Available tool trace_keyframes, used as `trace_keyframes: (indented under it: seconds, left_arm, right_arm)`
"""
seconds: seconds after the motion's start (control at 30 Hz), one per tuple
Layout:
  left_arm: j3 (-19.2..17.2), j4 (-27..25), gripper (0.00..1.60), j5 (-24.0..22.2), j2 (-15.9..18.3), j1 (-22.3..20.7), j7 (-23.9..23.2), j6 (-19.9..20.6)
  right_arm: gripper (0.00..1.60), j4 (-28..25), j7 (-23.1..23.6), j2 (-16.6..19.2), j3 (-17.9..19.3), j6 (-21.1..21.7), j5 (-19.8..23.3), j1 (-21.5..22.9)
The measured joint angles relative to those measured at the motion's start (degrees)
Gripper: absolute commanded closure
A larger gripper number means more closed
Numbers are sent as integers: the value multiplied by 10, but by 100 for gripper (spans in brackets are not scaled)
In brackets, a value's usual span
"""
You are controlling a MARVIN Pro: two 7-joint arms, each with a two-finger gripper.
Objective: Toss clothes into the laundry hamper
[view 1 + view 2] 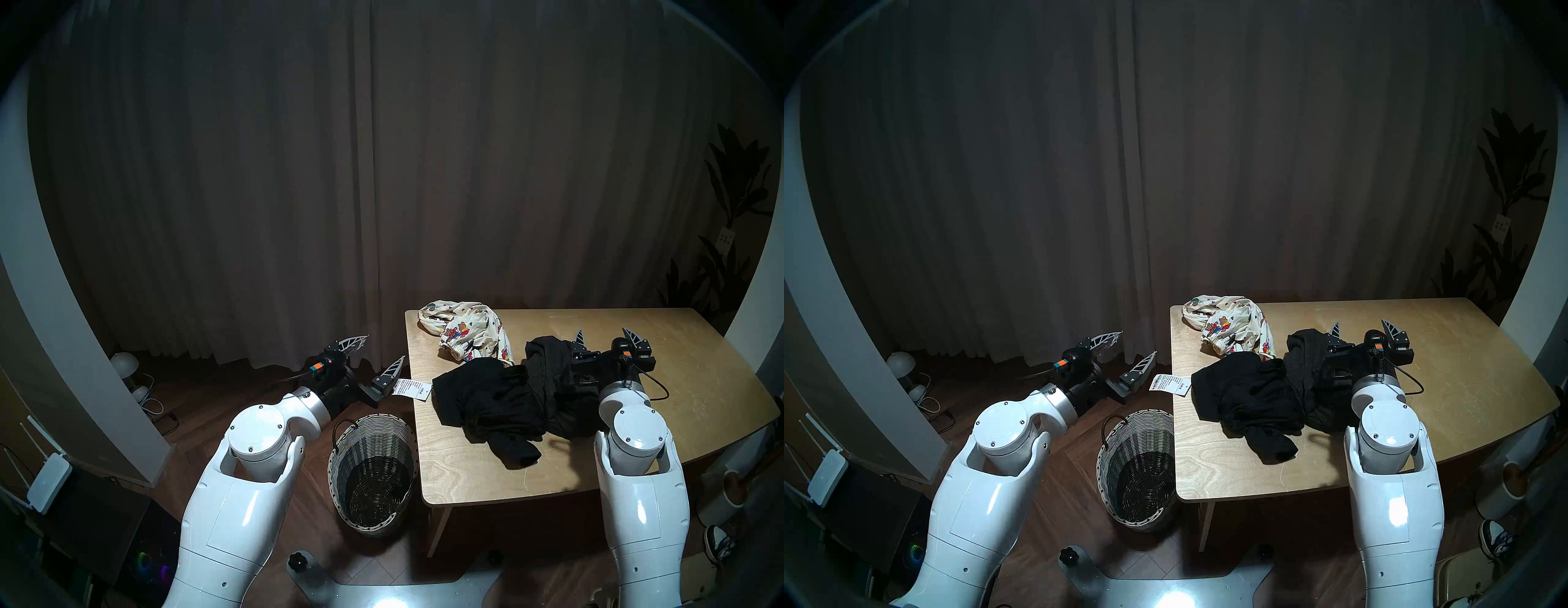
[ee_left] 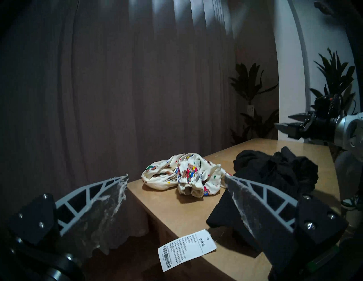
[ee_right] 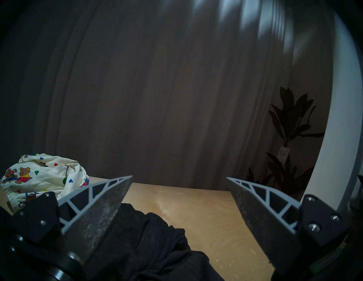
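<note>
A: In the head view, our left end effector (image 1: 379, 356) hangs spread and empty at centre left, above the round woven wicker hamper (image 1: 373, 471); we should bite the black garment (image 1: 483, 403) by its bulk, not its white paper tag (image 1: 410, 387).

B: Left wrist view: that garment lies crumpled lower right on the pale wooden surface (image 2: 176, 213), the cream bear-print garment (image 2: 184, 181) mid-frame.

A: Right wrist view: our right end effector (image 3: 179, 183) gapes, empty, above the charcoal grey garment (image 3: 149, 241).

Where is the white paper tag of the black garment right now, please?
In the head view, the white paper tag overhangs the wooden table's left edge, above the woven wicker hamper, beside the left gripper.
</note>
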Motion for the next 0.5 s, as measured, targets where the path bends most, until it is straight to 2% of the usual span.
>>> trace_keyframes:
  seconds: [0.13,0.27,0.37,0.5]
  left_arm:
    - [-6,-9,0,-30,-1,4,-19,6]
    - [9,-19,0,-45,-4,13,-37,15]
    - [26,-22,0,-43,-7,17,-41,16]
    - [61,-8,0,-3,-15,11,-25,10]
  right_arm:
    - [0,0,22,19,-1,6,-10,1]
    - [0,30,26,38,21,8,-19,14]
    - [0,53,22,46,35,8,-20,27]
    - [0,86,11,53,47,8,-11,50]
